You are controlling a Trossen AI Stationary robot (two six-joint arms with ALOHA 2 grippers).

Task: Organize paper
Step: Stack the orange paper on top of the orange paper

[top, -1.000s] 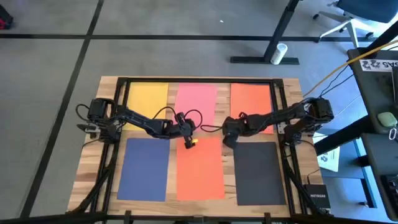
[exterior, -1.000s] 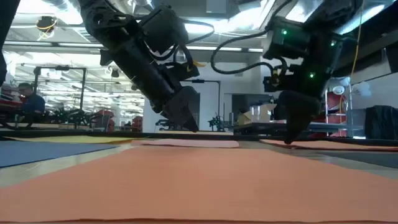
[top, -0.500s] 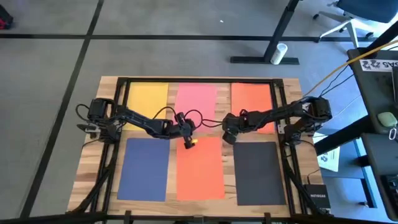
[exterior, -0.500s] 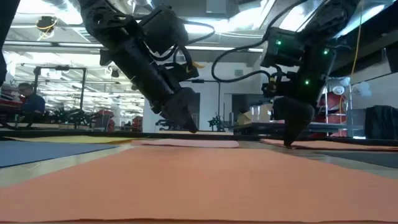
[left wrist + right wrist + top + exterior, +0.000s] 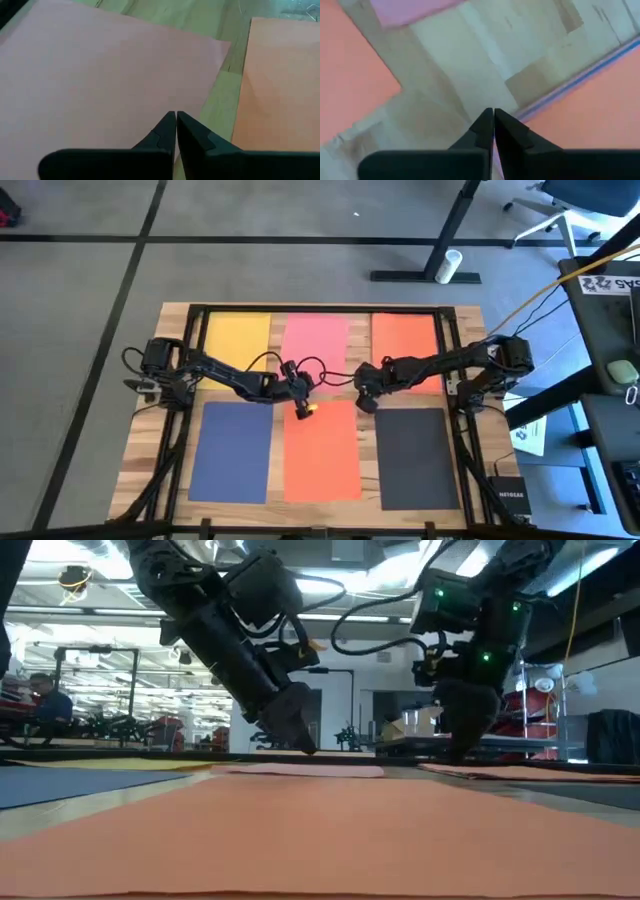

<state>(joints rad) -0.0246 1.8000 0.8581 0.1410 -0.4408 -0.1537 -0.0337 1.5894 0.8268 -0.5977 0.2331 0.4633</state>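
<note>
— While checking from left to right: what of the paper and the claws?

— Six sheets laid in two rows on the table point(image 5: 168, 330), apart, likely for sorting: yellow sheet point(image 5: 236, 337), pink sheet point(image 5: 315, 338), orange sheet point(image 5: 404, 338) behind; navy sheet point(image 5: 232, 451), second orange sheet point(image 5: 322, 452), black sheet point(image 5: 416, 457) in front. Left gripper point(image 5: 303, 406) pinched together, empty, at the pink sheet's near edge. Right gripper point(image 5: 366, 402) likewise closed, empty, over bare wood.

— Any writing?

— None legible on the sheets.
</note>
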